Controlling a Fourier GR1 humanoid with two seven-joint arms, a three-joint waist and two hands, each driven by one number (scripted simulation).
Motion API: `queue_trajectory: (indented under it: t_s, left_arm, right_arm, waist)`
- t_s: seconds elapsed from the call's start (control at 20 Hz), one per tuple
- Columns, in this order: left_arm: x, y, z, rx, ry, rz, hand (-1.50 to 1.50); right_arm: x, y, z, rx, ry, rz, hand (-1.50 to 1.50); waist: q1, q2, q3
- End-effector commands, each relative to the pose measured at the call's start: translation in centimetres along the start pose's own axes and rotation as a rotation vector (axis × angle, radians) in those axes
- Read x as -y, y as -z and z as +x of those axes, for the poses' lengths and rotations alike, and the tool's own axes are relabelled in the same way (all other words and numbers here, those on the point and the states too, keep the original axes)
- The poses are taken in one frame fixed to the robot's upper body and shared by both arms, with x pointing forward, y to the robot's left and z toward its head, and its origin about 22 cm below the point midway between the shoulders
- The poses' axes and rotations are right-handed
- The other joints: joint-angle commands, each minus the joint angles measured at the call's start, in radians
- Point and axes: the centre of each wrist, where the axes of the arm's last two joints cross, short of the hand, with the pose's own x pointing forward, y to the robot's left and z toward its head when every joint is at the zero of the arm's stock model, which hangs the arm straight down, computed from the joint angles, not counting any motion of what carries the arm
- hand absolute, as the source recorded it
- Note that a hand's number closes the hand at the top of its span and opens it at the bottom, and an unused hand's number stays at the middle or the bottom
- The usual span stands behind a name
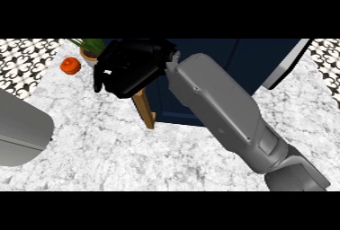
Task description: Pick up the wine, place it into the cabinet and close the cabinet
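Note:
No wine bottle shows anywhere in the head view. The dark blue cabinet (225, 63) stands at the back of the marble counter. A wooden-edged door panel (145, 110) juts out from its left side towards me. My right forearm crosses the view from the lower right, and my right hand (129, 67) is up against the top of that door panel, covering the cabinet's left part. Its fingers hang relaxed, curled round nothing I can see. Of the left arm only the grey forearm (20, 128) appears, at the left edge; its hand is out of view.
A red-orange round fruit or vegetable (70, 65) and a potted plant (90, 48) sit at the back left. A pale grey panel (287, 65) slants beside the cabinet's right side. The patterned tile floor shows past the counter's left and right edges.

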Motion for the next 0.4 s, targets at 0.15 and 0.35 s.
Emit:
queue_trajectory:
  t_s: [0.15,0.35]
  left_arm:
    - [0.2,1.1,0.6,0.042,0.001,-0.036,-1.50]
    - [0.7,1.7,0.5,0.037,0.006,-0.063,-1.50]
  right_arm:
    - [5.4,-7.1,1.9,0.119,0.005,-0.383,1.50]
    - [5.0,-6.1,0.8,0.119,0.005,-0.402,1.50]
  waist:
    - [-0.027,0.034,0.011]
    - [-0.026,0.037,0.010]
